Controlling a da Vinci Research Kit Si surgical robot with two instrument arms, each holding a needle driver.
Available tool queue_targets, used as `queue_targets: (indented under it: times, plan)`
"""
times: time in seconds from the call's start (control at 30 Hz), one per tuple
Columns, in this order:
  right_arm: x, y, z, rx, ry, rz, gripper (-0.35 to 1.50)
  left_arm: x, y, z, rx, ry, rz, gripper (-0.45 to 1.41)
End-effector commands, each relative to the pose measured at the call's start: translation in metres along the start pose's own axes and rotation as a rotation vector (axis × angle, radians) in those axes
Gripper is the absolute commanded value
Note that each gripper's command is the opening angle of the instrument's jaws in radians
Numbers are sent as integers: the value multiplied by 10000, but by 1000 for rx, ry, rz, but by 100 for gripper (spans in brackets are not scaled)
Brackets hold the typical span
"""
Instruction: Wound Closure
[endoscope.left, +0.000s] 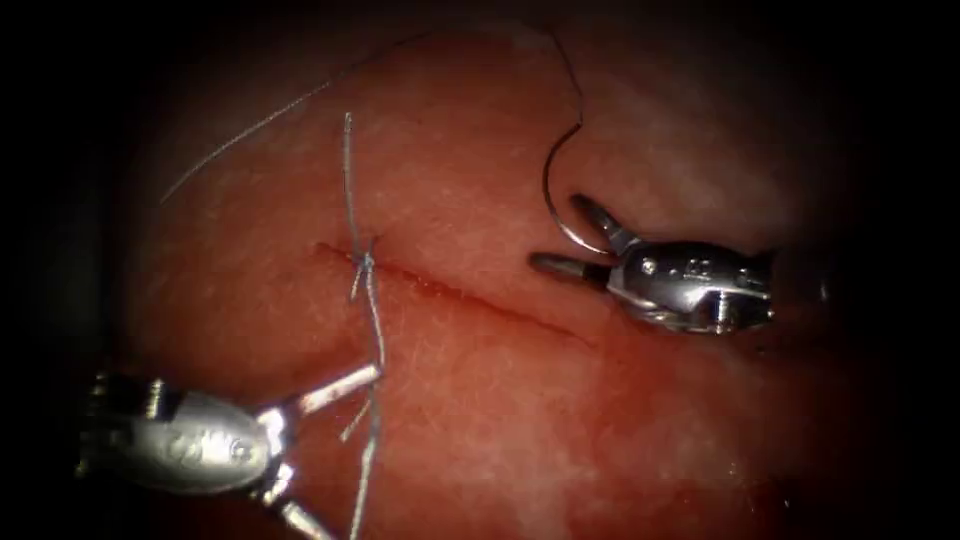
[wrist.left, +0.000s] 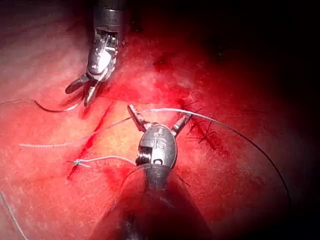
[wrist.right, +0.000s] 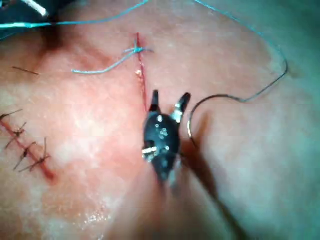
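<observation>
We see the right tool (endoscope.left: 570, 232) with jaws spread and empty beside the needle (endoscope.left: 556, 195), which lies free on the tissue (endoscope.left: 500, 420) above the cut (endoscope.left: 470, 295), while the left tool (endoscope.left: 335, 450), also wide open, holds nothing near the knotted thread (endoscope.left: 365, 262), seemingly both poised to pick up.

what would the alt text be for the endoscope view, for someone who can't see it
Two open, empty needle-driver tools flank a thin dark cut in the pink pork-belly tissue: the left end effector by a pale blue knotted thread, the right end effector beside a curved steel needle lying on the tissue above the cut.
</observation>
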Motion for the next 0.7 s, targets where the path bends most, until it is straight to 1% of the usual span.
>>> queue_targets:
  times: [0.03, 0.07, 0.17, 0.3, 0.4, 0.47, 0.5, 0.57, 0.6, 0.63, 0.7]
  plan:
    - [-5, -17, 6, 8, -2, 3, 148, -17, 7, 6, 8, -22, -4, 74]
    - [-5, -19, 7, 13, -2, 3, 148, -38, 0, 7, 38, -65, -2, 69]
    - [-4, -22, 8, 16, -1, 3, 148, -69, -1, 13, 56, -128, 18, 64]
    - [-4, -22, 7, 19, -3, 2, 148, -117, 10, 30, -8, -241, -12, 61]
    - [-4, -23, 7, 19, -3, 2, 148, -141, 12, 45, -30, -279, -56, 56]
    - [-4, -24, 6, 20, -3, 2, 148, -147, 10, 54, -19, -278, -99, 54]
    - [-3, -24, 6, 20, -3, 2, 148, -148, 7, 58, -9, -277, -146, 44]
    - [-3, -24, 6, 22, -5, 2, 148, -148, 2, 64, 10, -274, -230, 41]
    - [-3, -24, 6, 22, -5, 2, 148, -147, 1, 66, 32, -277, -265, 41]
    - [-3, -25, 6, 23, -8, 2, 148, -146, -2, 67, 64, -280, -311, 46]
    - [-3, -26, 5, 24, -8, 2, 148, -145, -6, 68, 115, -287, -352, 47]
